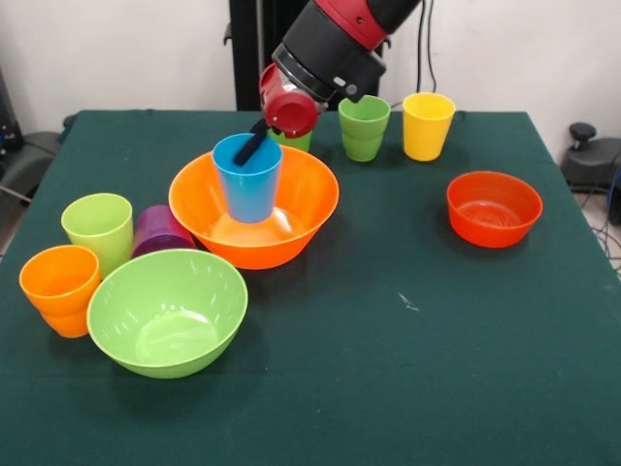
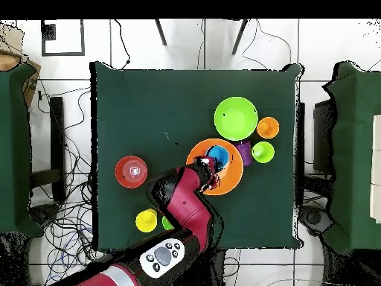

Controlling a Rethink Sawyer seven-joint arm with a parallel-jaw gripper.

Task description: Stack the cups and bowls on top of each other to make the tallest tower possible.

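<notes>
My gripper [image 1: 254, 144] reaches down into the large orange bowl [image 1: 306, 209] and is shut on the rim of a blue cup [image 1: 248, 184], with one black finger inside the cup. The cup stands upright in the bowl; whether it touches the bottom I cannot tell. Overhead, the blue cup [image 2: 218, 156] shows inside the orange bowl [image 2: 232, 175] at the arm's tip [image 2: 210, 162]. A lime-green bowl [image 1: 167, 311] sits in front. Beside it are a lime cup [image 1: 98, 229], a purple cup [image 1: 160, 231] on its side and an orange cup [image 1: 60, 288].
A small red-orange bowl [image 1: 493, 209] sits alone on the right. A green cup [image 1: 364, 128] and a yellow cup [image 1: 428, 125] stand upright at the far edge, close to the arm. A sliver of green [image 1: 294, 142] shows behind the wrist.
</notes>
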